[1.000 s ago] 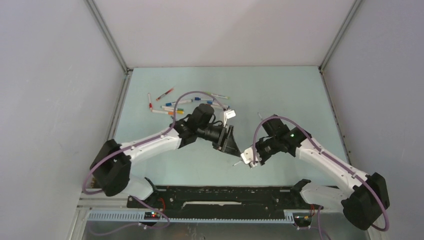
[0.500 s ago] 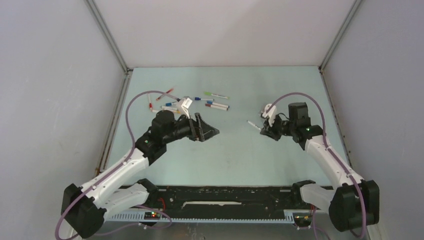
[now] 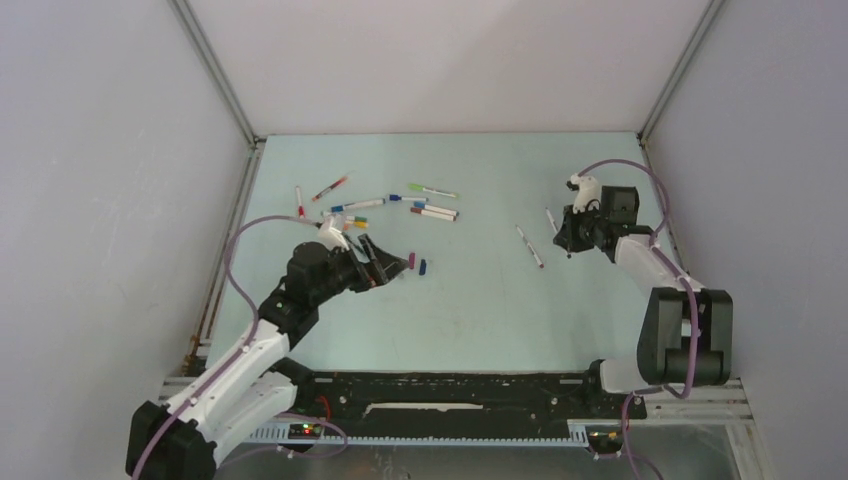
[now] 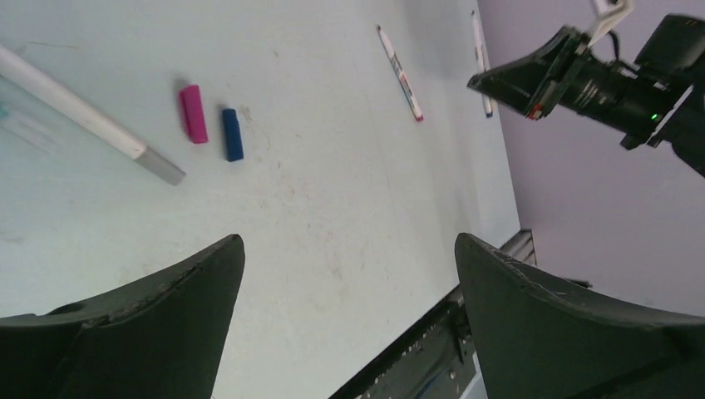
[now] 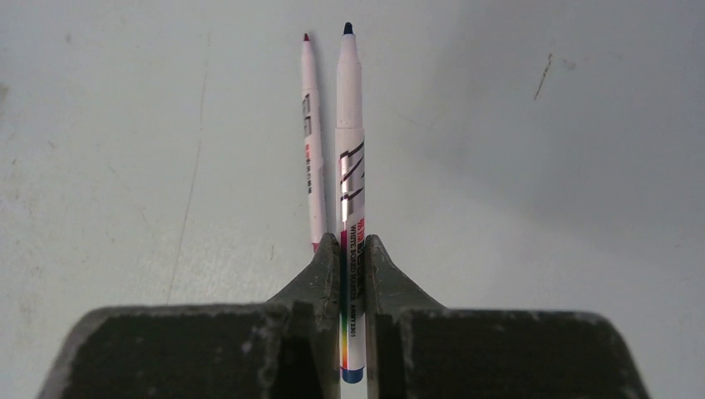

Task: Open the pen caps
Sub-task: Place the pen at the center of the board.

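My left gripper [image 3: 377, 262] [image 4: 347, 249] hangs wide open with nothing between its fingers, low over the table. Just ahead of it lie two loose pen caps, a pink one [image 3: 411, 261] [image 4: 194, 114] and a blue one [image 3: 423, 267] [image 4: 233, 135], side by side. My right gripper [image 3: 563, 232] [image 5: 351, 245] is shut on a white-barrelled pen [image 5: 349, 150] with a bare dark blue tip, held low over the table at the far right. An uncapped red-tipped pen [image 3: 530, 246] [image 5: 312, 141] lies beside it.
Several more pens [image 3: 357, 205] lie scattered at the back left, just beyond my left gripper. One white barrel with a grey end [image 4: 83, 112] lies near the caps. The side wall [image 3: 700, 150] stands close behind my right arm.
The two grippers have drawn apart from the table's middle: the left pulled back left and opened, the right swung to the far right with the pen. The two caps now show on the table.
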Robot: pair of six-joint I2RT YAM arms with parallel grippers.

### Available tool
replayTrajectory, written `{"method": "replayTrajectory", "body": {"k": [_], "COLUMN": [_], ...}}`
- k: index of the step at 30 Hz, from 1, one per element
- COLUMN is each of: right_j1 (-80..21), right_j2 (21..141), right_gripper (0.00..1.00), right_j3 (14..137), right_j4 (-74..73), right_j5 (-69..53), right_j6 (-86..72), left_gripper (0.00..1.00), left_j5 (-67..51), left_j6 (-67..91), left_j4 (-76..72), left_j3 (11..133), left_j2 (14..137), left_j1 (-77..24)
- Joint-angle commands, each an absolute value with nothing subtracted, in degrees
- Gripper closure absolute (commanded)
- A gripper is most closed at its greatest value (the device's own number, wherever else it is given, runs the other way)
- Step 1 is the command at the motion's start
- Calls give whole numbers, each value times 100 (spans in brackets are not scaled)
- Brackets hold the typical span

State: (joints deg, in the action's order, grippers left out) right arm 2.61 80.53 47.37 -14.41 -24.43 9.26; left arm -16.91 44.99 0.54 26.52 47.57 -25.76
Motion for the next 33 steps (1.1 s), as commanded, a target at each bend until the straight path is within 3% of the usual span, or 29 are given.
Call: {"method": "replayTrajectory", "body": {"k": [1,19,33], "right_j1": [271,-181,-281], "right_j2": [8462,10125,10381], "right_gripper": [100,90,72], "right_j3": [5171,6230,6319], "right_j4": [-1372,-2206,-2355], "right_j5": [-2355,-2293,-2341], "right_j6": [665,810,739], "left_gripper": [0,0,0], "left_j5": [-1397,-1648,-1779], "left_j6": [4702,4744,4919], "left_j4": [-147,-344,-561], "left_j3": [2405,2062,1946], "left_j2": [4329,4336,4407], "left_j1": [-2350,-2118,-2116]}}
